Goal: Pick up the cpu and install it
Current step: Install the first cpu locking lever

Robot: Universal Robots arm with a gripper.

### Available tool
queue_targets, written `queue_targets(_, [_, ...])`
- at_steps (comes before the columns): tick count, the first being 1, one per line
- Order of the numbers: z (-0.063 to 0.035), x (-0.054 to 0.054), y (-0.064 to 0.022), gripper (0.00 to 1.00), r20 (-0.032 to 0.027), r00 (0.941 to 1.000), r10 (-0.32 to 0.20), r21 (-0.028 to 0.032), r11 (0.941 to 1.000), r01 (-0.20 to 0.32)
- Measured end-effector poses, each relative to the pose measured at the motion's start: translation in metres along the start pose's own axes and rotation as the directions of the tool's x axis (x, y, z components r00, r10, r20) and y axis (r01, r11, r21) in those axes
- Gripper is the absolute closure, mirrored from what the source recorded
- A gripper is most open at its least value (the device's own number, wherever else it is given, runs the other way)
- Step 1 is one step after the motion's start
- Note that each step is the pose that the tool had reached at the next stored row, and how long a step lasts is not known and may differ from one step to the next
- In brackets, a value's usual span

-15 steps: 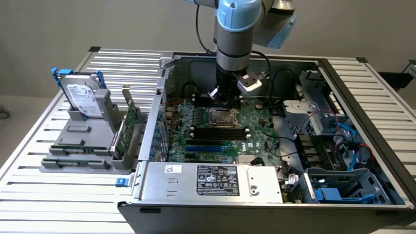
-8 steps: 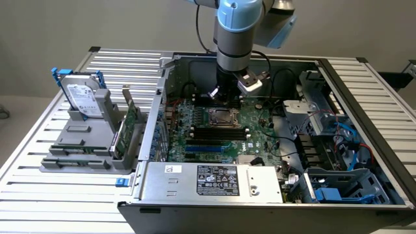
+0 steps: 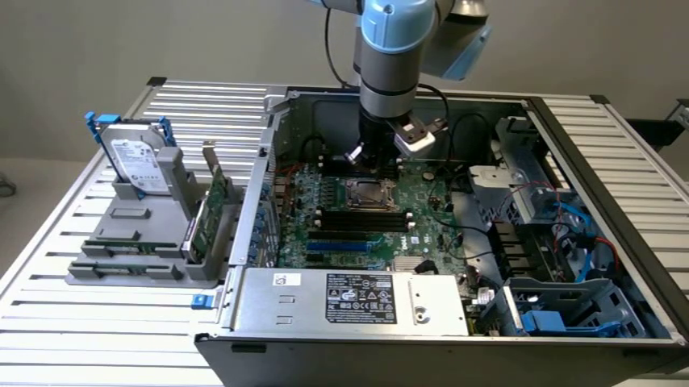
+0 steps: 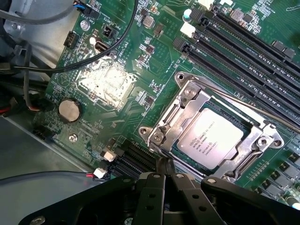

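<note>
Closed gripper (empty) just above the cpu, already in its socket.

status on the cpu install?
End effector shut, empty, just above the board. CPU seated in its socket, metal frame down over it. Nothing in the way.

Plain grey wall, slatted table

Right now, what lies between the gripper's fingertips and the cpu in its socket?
In the wrist view, only the socket's metal frame lies between the shut gripper and the cpu, seated in the socket; the fingertips sit at the frame's edge.
</note>
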State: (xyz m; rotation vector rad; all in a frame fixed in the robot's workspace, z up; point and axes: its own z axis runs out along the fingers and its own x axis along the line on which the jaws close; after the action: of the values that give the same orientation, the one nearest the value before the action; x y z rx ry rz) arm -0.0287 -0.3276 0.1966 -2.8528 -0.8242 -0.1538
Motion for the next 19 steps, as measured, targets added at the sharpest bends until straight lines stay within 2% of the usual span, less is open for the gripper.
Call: queue_targets(19, [0.0000,0.0010,0.0008,0.89,0.0013,1.0000,-0.009,0.0011,1.0000,0.009])
